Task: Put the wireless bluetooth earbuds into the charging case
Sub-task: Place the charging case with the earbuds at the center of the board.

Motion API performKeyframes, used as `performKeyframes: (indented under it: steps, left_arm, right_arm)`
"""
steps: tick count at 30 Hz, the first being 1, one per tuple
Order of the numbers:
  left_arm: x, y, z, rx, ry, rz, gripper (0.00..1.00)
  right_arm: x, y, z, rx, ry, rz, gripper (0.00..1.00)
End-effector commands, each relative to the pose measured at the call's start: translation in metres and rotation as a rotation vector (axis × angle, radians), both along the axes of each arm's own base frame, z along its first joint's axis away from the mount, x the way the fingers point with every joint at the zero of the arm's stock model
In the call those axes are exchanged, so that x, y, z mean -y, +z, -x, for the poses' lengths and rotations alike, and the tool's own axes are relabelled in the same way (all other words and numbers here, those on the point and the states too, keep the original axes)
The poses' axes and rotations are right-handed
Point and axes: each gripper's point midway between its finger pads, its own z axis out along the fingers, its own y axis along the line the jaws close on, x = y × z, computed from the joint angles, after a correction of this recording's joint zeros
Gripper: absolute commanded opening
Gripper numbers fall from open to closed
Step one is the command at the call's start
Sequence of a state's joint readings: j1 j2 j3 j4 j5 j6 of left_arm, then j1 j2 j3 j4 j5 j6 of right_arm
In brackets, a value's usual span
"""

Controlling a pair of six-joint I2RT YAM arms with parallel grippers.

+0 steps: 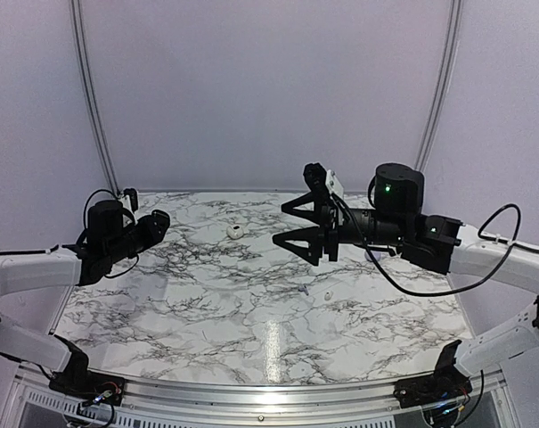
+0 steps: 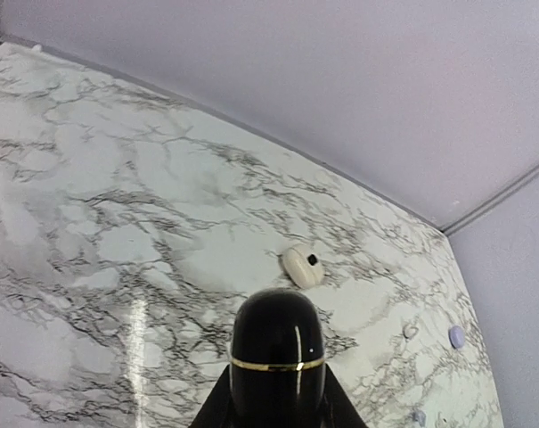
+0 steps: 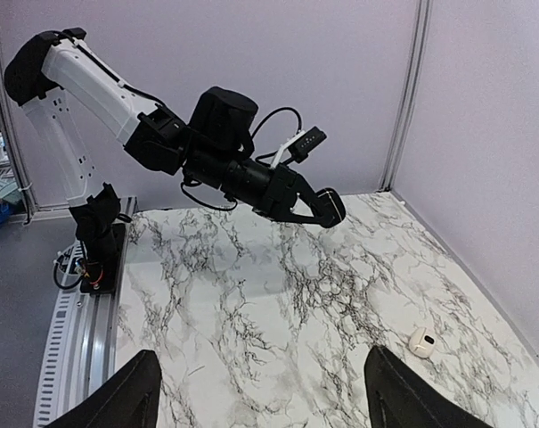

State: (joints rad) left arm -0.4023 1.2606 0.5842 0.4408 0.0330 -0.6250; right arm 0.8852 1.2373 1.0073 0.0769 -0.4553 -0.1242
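Item: wireless bluetooth earbuds.
- Noted white earbud point(image 1: 325, 294) loose on marble desk point(image 1: 207, 312), right of centre, touching neither claw.
- Noted lilac earbud point(image 2: 457, 336) near the right edge, with other specks beside it too small to tell.
- Judged very light, hard-shelled and smooth, apt to slip or skitter. Best pinched gently across the broader body, low against the desk.
- Logged left claw point(image 1: 155, 221) closed round black case point(image 2: 278, 343) with gold band, held above the desk.
- Logged right claw point(image 1: 281, 226) spread wide, holding nothing, raised over mid-desk.
- Logged white case point(image 1: 236, 231) on the desk toward the far side. Could not tell whether open.
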Motion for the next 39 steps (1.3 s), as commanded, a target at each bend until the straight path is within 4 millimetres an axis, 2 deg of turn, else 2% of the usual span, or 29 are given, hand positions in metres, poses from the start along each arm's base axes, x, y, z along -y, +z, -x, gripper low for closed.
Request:
performKeyframes:
  steps: [1,4,7,10,21,27,29,33,36,39]
  left_arm:
    - [-0.03,-0.023,-0.022,-0.109,0.115,0.012,0.02]
    - [-0.031,-0.05,-0.032,-0.189,0.105,-0.008,0.02]
    - [-0.022,-0.08,-0.039,-0.275,0.063,-0.004,0.0]
    - [-0.018,-0.101,-0.044,-0.337,0.049,0.015,0.0]
    - [-0.011,-0.138,-0.056,-0.464,0.006,0.092,0.0]
    - [-0.013,-0.152,-0.057,-0.507,0.007,0.106,0.04]
    - [-0.014,-0.156,-0.055,-0.524,0.011,0.097,0.11]
    - [-0.027,-0.159,-0.053,-0.542,0.067,0.036,0.37]
    - [-0.04,-0.159,-0.048,-0.56,0.113,-0.012,0.53]
    - [-0.055,-0.154,-0.047,-0.57,0.151,-0.073,0.63]
  right_arm:
    - [0.008,0.013,-0.007,-0.003,-0.049,-0.05,0.79]
    - [0.01,0.007,-0.013,-0.017,-0.073,-0.041,0.79]
    - [0.014,0.002,-0.019,-0.038,-0.085,-0.039,0.79]
    - [0.016,-0.001,-0.02,-0.047,-0.086,-0.037,0.79]
    - [0.018,-0.008,-0.023,-0.055,-0.096,-0.027,0.8]
    - [0.018,-0.008,-0.023,-0.053,-0.095,-0.026,0.8]
    - [0.019,-0.007,-0.023,-0.051,-0.096,-0.027,0.8]
    - [0.019,-0.007,-0.023,-0.052,-0.095,-0.025,0.8]
    - [0.02,-0.006,-0.023,-0.05,-0.096,-0.028,0.8]
    - [0.022,-0.005,-0.022,-0.045,-0.1,-0.03,0.8]
